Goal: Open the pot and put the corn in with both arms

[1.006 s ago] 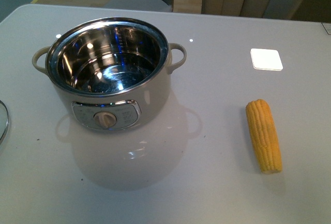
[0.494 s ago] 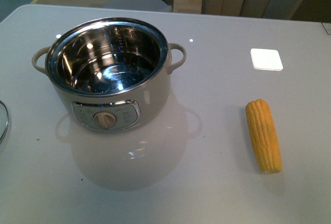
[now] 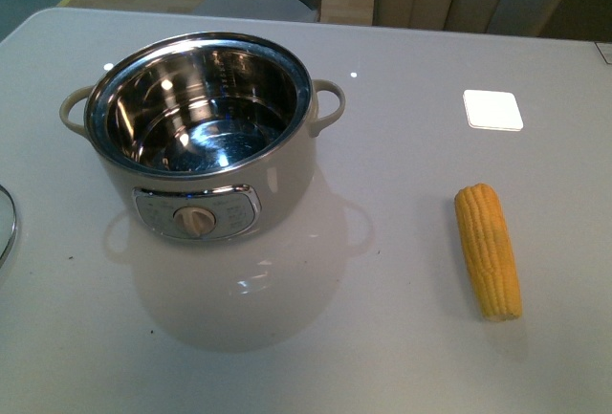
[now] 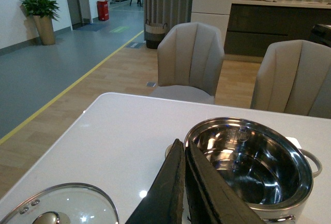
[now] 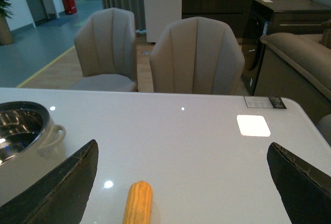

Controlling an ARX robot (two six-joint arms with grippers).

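Note:
The cream-white pot stands uncovered on the left half of the white table, its steel bowl holding nothing. The yellow corn lies on the table to the right, pointing toward the near edge. Neither arm shows in the front view. In the left wrist view my left gripper is shut with nothing in it, its tips in front of the pot rim. In the right wrist view my right gripper is wide open above the table, and the corn lies between its fingers, nearer one of them.
A glass lid with a metal knob lies on the table left of the pot; its rim shows at the front view's left edge. A white square marks the table at the back right. Grey chairs stand behind the table.

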